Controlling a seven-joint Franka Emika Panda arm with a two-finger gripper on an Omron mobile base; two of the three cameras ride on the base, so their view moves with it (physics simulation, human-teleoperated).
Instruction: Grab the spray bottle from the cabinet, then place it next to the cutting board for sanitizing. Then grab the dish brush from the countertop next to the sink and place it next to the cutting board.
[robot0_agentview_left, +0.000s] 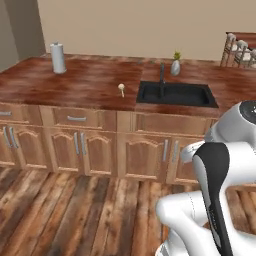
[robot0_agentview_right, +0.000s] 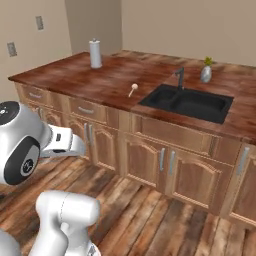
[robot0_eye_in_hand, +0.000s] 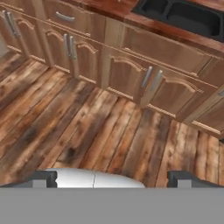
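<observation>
Dish brush (robot0_agentview_left: 121, 89) lying on the counter (robot0_agentview_left: 80, 82), just left of the sink (robot0_agentview_left: 176, 94), round head toward the far side, thin handle pointing toward the near edge. Well apart from every other thing, so likely an easy pick from above once the arm is in reach. Same brush in the right base view (robot0_agentview_right: 132, 90), again just left of the basin (robot0_agentview_right: 190, 102).

Faucet (robot0_agentview_left: 162, 79) upright at the far rim of the sink; small vase with a green sprig (robot0_agentview_left: 175, 65) beyond it. Paper towel roll (robot0_agentview_left: 58, 57) standing far left on the counter.

Arm folded low and back, well short of the counter, hand tilted down toward the floor. Judged a travelling posture, kept compact while the base closes in, with no reach begun.

Claw (robot0_eye_in_hand: 112, 179) spread: the two dark fingertips (robot0_eye_in_hand: 43, 178) set wide apart at the bottom of the hand view, nothing between them.

Differences between views: base views give the counter top, brush, roll and vase. Left base view adds chair backs (robot0_agentview_left: 239, 50) at far right; right base view adds wall plates (robot0_agentview_right: 39, 22) at far left. Hand view gives instead the plank floor (robot0_eye_in_hand: 87, 131), the cupboard doors (robot0_eye_in_hand: 127, 76) with grey handles and a near corner of the sink, none of the brush.
</observation>
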